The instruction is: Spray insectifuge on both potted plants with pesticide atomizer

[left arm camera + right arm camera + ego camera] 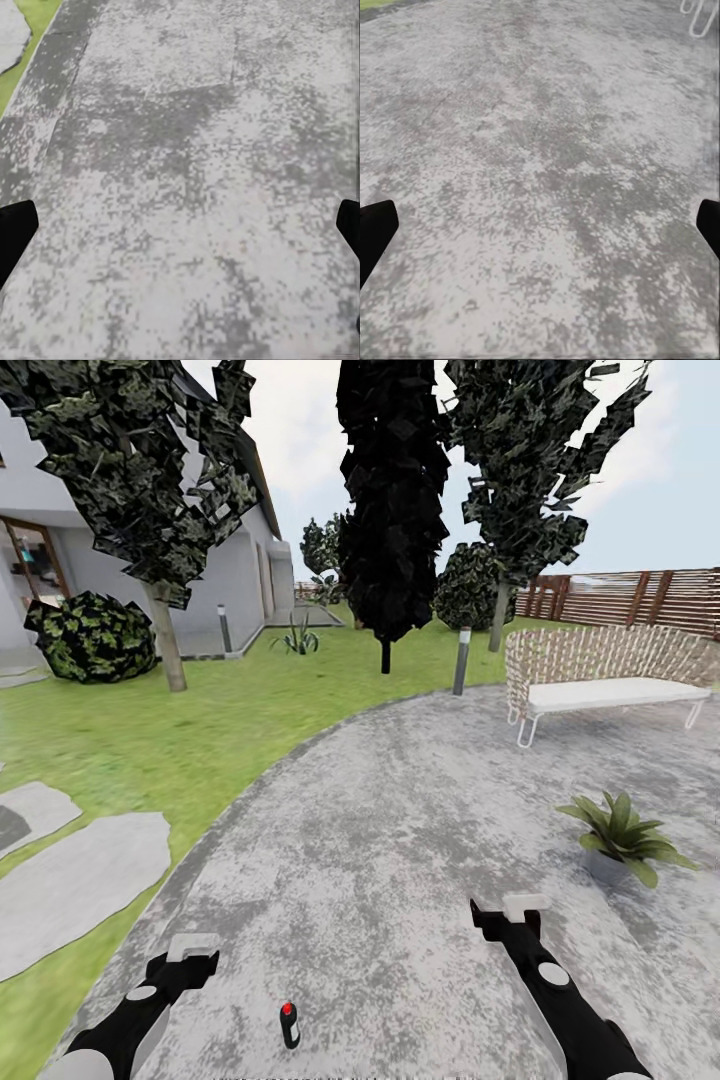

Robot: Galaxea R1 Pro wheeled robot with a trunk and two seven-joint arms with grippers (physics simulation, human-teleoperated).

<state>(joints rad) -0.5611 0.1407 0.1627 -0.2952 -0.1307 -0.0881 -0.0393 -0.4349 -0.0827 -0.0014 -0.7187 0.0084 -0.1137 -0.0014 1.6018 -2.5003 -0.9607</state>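
**Atomizer on the paving between the arms, nearer the left**

Nearest the robot, in the head view: the pesticide atomizer stands upright on the grey paved patio, low in the frame, between the two arms. Small dark bottle, with a red spot showing at its top rather than green. Its long axis is upright.

The left end effector sits just up and to the left of the bottle; the right end effector is well apart from it, off to the right. Judgement: the left arm has the shorter reach, and would need to come in toward the robot's midline and down.

Both end effectors hold nothing. In each wrist view, dark fingertips sit at opposite edges with bare paving between them, so both are spread wide.

The head view gives the bottle's position; the left wrist view adds a strip of grass at the patio edge, and the right wrist view catches white bench legs.

Farther out: one potted plant stands on the paving ahead of the right arm. Beyond it, a wicker bench. A second leafy rosette shows far off near the house, too small to tell if it is potted.
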